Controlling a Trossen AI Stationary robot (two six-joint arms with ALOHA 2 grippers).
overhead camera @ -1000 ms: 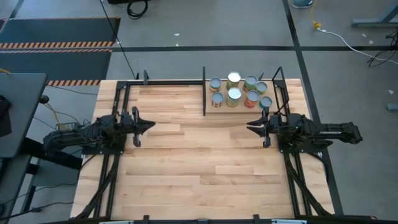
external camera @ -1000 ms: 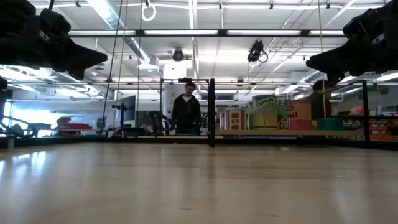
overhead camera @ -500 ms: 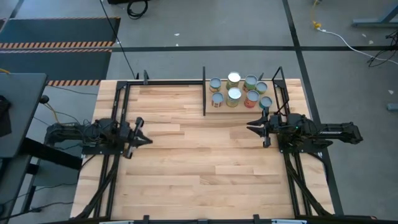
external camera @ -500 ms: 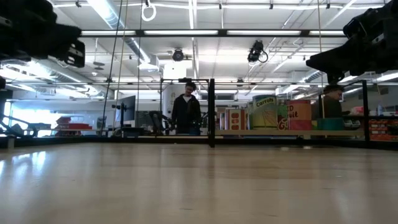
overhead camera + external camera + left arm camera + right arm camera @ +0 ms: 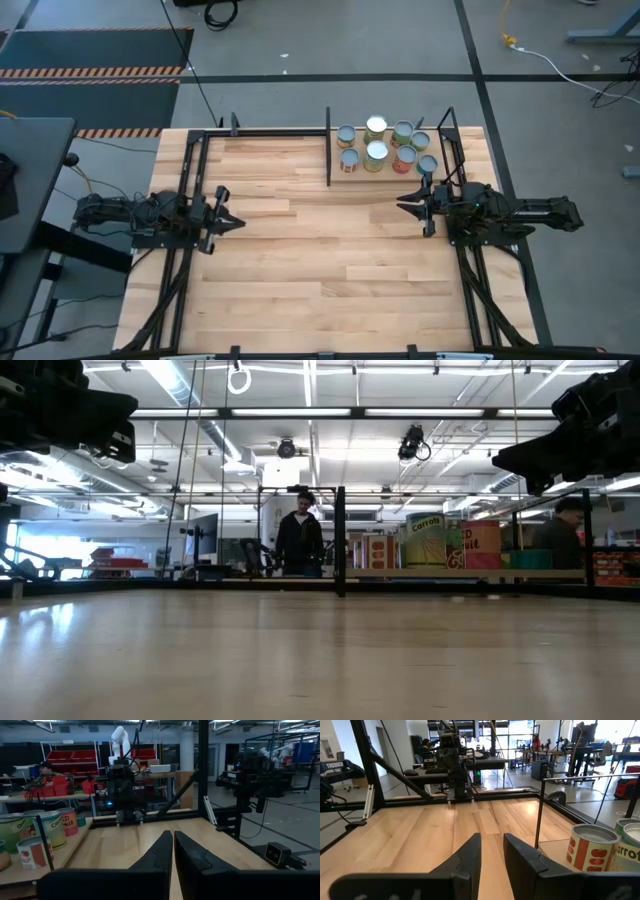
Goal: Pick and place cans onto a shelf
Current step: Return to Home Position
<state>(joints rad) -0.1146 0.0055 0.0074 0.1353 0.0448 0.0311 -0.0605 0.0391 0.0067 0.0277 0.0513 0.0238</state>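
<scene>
**Eight cans on the shelf, an arm at each side**

All eight cans stand on the shelf. The shelf sits at the far edge of the table, toward the right side. The cans stand upright with their lids up. They are in a tight bunch of two rough rows. Some touch or nearly touch each other. Their sides are green, tan or red-orange. In the low view their labels show in a row across the far end of the table.

The left gripper hangs over the left side of the table, well apart from the shelf. It points toward the middle of the table. Its two fingers are pressed close together, with only a thin line between them.

The right gripper hangs over the right side of the table. It is just in front of the shelf and near the cans. It points across at the left gripper. Its fingers are a little apart, and table wood shows in the gap.

Both grippers are up off the table and face each other across the wood.

In the room behind the table, a person in dark clothes stands by some desks.
</scene>
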